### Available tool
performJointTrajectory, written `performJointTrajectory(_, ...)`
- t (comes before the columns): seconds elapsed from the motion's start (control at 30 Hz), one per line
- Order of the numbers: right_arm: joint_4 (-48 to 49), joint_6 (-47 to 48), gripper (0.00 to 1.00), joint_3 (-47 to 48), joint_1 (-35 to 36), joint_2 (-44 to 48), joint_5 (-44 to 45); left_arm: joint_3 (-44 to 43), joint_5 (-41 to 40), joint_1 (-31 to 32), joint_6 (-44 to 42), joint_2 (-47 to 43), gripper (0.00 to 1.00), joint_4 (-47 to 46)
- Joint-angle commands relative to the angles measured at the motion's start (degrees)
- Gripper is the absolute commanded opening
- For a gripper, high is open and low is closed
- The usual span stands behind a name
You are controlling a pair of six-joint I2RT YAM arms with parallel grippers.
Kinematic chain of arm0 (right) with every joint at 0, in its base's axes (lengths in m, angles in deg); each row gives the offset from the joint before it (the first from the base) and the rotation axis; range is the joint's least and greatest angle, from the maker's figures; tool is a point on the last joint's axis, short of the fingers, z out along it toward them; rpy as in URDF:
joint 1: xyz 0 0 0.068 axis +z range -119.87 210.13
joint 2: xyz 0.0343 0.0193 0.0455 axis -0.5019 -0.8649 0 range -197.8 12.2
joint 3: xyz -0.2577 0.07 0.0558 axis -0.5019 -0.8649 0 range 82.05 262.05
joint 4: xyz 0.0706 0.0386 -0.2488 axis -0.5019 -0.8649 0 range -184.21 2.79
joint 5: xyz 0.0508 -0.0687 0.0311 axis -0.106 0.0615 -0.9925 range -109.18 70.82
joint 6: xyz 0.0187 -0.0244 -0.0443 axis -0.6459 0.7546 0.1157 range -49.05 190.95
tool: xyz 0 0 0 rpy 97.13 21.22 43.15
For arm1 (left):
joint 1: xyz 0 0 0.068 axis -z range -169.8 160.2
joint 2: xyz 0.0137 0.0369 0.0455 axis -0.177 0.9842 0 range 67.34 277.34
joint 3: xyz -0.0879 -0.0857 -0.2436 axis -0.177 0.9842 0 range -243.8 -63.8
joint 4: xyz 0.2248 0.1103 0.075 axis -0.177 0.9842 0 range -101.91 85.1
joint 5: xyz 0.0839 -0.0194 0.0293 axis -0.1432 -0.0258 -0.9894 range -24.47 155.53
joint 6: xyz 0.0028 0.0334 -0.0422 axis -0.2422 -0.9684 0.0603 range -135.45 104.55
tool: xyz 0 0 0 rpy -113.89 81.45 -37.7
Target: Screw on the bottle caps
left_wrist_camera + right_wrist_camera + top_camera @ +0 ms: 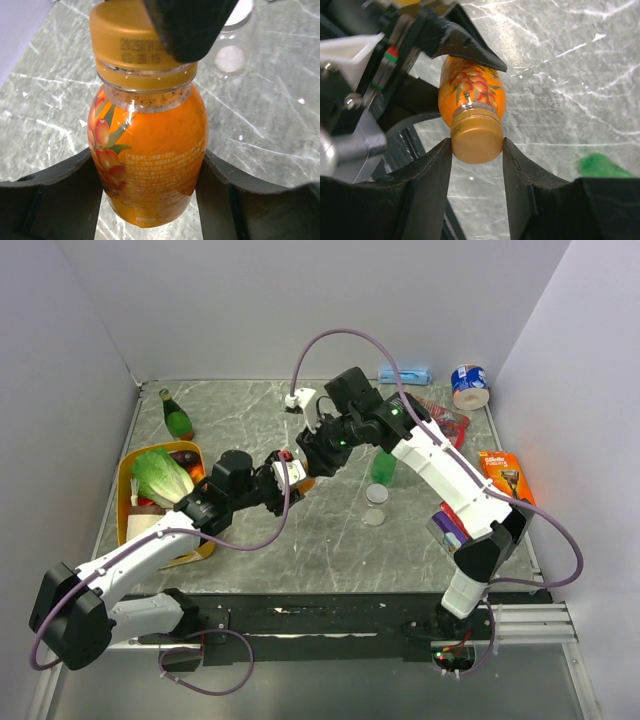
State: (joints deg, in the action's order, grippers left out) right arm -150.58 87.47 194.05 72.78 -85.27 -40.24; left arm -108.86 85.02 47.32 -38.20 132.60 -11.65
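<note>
My left gripper (150,200) is pinching the orange bottle (150,145) around its belly, a finger (55,195) pressed to each side of the fruit label; my right gripper (476,150) is pinching the orange cap (476,140), its two pads (432,180) flat against the cap's rim. The cap sits on the bottle's neck, with the neck ring showing just below it; I cannot tell how tightly it is threaded. From the overhead camera the two grippers meet nose to nose near the middle of the table (300,540), the bottle almost hidden between them; I cannot tell whether its base touches the marbled surface. The green bottle (383,466) stands just right of the right gripper, apart from it; the clear bottle (376,496) is just in front of the green one, toward me, and shows blurred behind the orange cap in the left wrist view. Well off to the left, a tall dark-green bottle (177,418) with red near its base stands near the back wall; a yellow tray (121,495) holding lettuce (160,478) lies by the left edge. On the right lie an orange razor pack (505,475) and a blue can (469,386).
</note>
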Motion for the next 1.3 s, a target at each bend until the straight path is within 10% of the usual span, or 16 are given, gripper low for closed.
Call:
performJointTrajectory(0.0,-1.58,-7.89,0.32,3.48,0.24,-3.07,-2.49,-1.44,-1.47,0.49,2.35,-1.88,0.01,-12.39)
performJointTrajectory(0.27,-4.04,-4.83,0.99,4.72,-5.29,0.96,-13.29,2.6,1.6,0.06,1.91,-3.2,0.01,-8.95)
performJointTrajectory(0.47,-3.25,6.75,1.0,-1.69,-8.38,10.36,-17.35,4.72,10.12,-3.81,0.68,-4.0,0.01,-3.08)
performJointTrajectory(0.77,17.13,48.76,0.89,-27.62,-0.65,29.79,-11.03,-7.49,27.36,-4.87,-18.44,-0.4,0.01,21.94)
performJointTrajectory(1.27,8.27,56.61,0.77,-22.27,6.04,22.15,-14.1,-11.81,25.61,-3.73,-25.86,0.05,0.01,25.06)
